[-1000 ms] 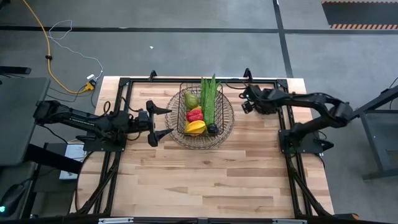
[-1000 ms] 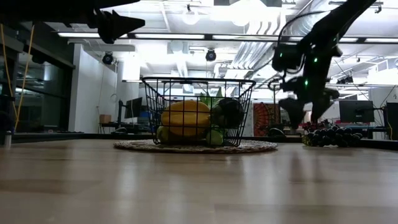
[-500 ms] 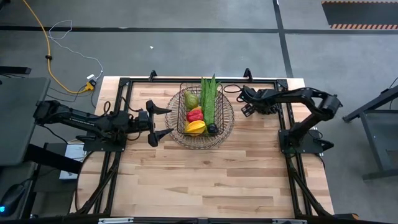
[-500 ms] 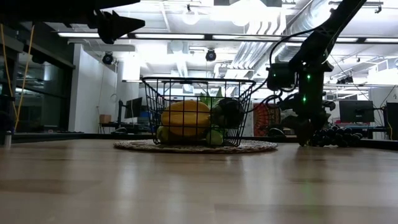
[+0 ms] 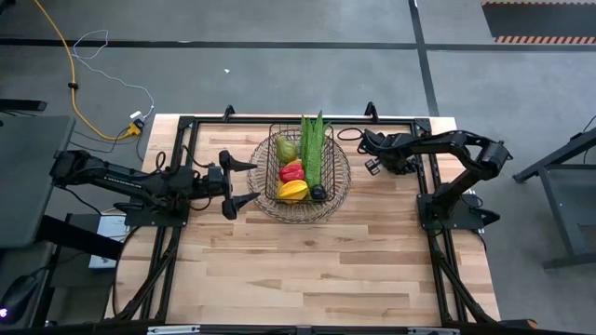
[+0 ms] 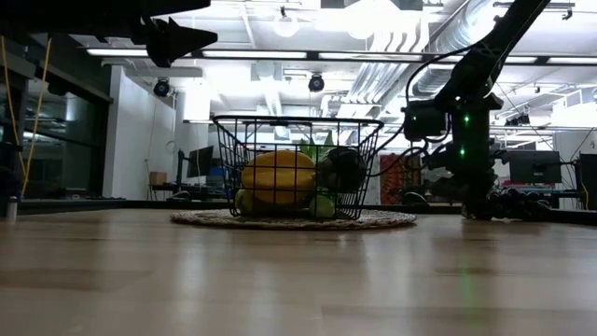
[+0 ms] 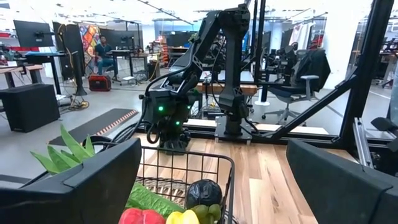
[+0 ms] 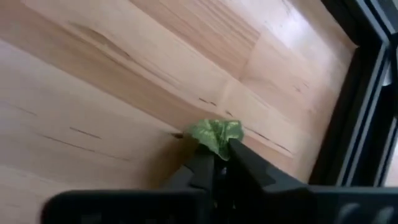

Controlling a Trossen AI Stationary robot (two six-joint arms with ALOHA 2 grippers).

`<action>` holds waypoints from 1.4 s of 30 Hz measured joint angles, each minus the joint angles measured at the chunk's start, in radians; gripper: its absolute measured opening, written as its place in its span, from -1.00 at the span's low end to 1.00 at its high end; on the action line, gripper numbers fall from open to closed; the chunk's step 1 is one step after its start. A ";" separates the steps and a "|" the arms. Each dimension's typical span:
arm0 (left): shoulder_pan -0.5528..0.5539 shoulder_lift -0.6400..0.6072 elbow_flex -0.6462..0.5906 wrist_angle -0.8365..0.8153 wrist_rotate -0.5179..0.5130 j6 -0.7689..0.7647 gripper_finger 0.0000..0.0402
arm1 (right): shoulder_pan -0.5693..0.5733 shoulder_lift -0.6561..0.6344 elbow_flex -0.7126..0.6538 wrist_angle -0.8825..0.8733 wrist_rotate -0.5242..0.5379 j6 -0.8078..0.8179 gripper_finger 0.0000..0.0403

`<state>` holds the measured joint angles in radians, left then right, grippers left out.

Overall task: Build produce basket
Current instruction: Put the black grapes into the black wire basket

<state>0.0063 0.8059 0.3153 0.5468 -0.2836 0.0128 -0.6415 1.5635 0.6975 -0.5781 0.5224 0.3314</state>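
Observation:
The dark wire basket (image 5: 300,167) stands on the table's far middle. It holds a yellow-orange star fruit (image 5: 292,191), a red pepper (image 5: 292,171), a green pear (image 5: 286,149), a long leafy bunch (image 5: 314,149) and a small dark round fruit (image 7: 203,191). To the right of the basket, my right gripper (image 5: 370,158) is down at the table, shut on a small green leaf (image 8: 214,132). Dark grapes (image 6: 515,205) show just behind it in the low view. My left gripper (image 5: 244,179) hangs open, left of the basket and above the table. My right gripper pinches the green leaf (image 8: 217,138) between its two fingertips (image 8: 200,163), only the leaf's upper edge showing past them. The fingers come from above, slanting down to the tabletop. The leaf lies low on the wood; the gripper itself hides what it is joined to.
Black frame rails (image 5: 428,167) run along the table's far, left and right sides, close beside the right gripper. Bare wood (image 5: 307,261) fills the table's near half. A person (image 7: 102,50) sits far off in the room.
My right gripper has come down from above the grapes to the tabletop, shifted slightly toward the near edge, and shut its fingers there. The basket and its produce have stayed in place.

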 joint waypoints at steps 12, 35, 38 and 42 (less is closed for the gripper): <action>0.000 0.000 0.000 -0.005 0.000 0.000 0.93 | 0.184 -0.209 0.000 0.106 0.109 -0.037 -0.97; 0.000 0.000 0.000 -0.004 0.000 -0.009 0.93 | 0.650 -0.576 0.000 0.461 0.181 -0.077 -1.00; 0.000 0.000 0.000 -0.004 0.000 -0.009 0.93 | 0.686 -0.562 0.000 0.469 0.229 -0.080 -1.00; 0.000 0.000 0.000 -0.004 0.000 -0.009 0.93 | 0.689 -0.561 0.000 0.470 0.230 -0.084 -1.00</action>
<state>0.0063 0.8062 0.3153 0.5430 -0.2836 0.0040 0.0471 1.0023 0.6971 -0.1081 0.7521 0.2472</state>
